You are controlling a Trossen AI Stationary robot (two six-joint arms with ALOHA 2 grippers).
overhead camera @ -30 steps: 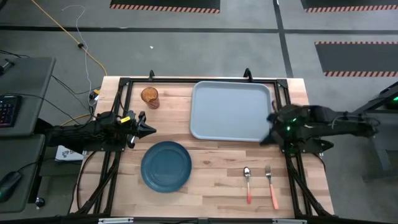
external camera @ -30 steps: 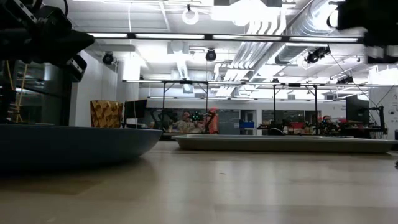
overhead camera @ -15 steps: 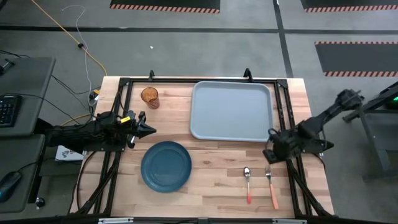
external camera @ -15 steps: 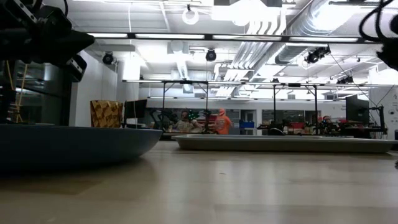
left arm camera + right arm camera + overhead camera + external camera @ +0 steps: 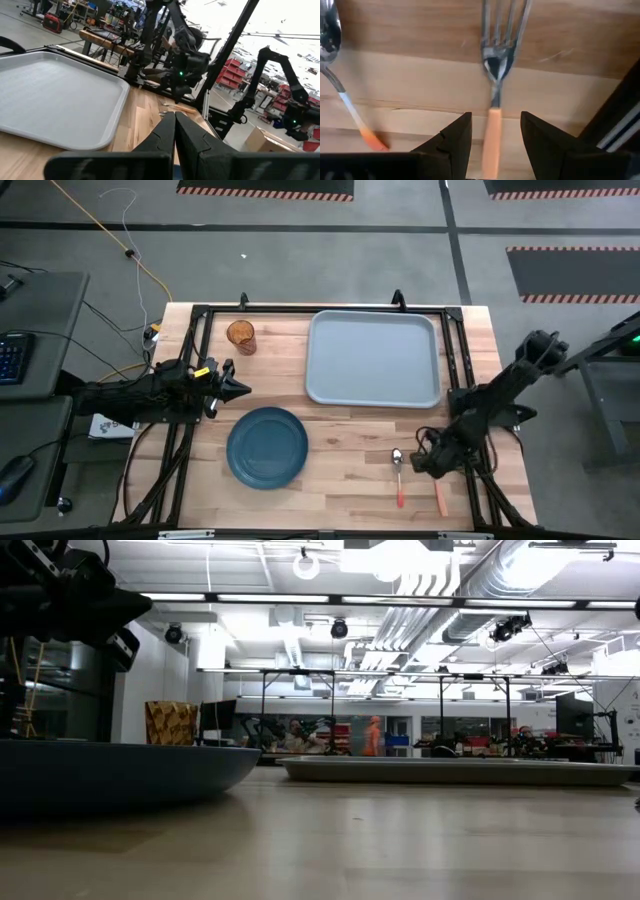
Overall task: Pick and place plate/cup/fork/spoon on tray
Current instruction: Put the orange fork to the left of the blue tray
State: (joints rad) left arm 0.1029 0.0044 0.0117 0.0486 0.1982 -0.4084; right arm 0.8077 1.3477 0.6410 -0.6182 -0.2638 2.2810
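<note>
The fork (image 5: 495, 75) lies flat on the table near the right front, tines toward the far edge. Only its orange handle (image 5: 441, 500) shows in the high view. My right gripper (image 5: 492, 142) (image 5: 422, 463) is open low over it, a finger on either side of the handle, not touching. The spoon (image 5: 398, 475) (image 5: 340, 85) lies flat just left of the fork. The teal plate (image 5: 267, 446), the amber cup (image 5: 241, 335) and the grey-blue tray (image 5: 373, 358) stand on the table. My left gripper (image 5: 240, 388) (image 5: 175, 122) is shut and empty, above the table left of the tray.
A black frame rail (image 5: 470, 450) runs along the table's right side, close beside my right gripper. Bare wood lies between the plate and the spoon. In the low view the plate's rim (image 5: 110, 775) fills the left and the tray's wall (image 5: 460, 771) lies farther back.
My right gripper has gone from beside the tray's near right corner toward the table's near edge and down, and now stands over the fork. The tableware and the tray have not moved.
</note>
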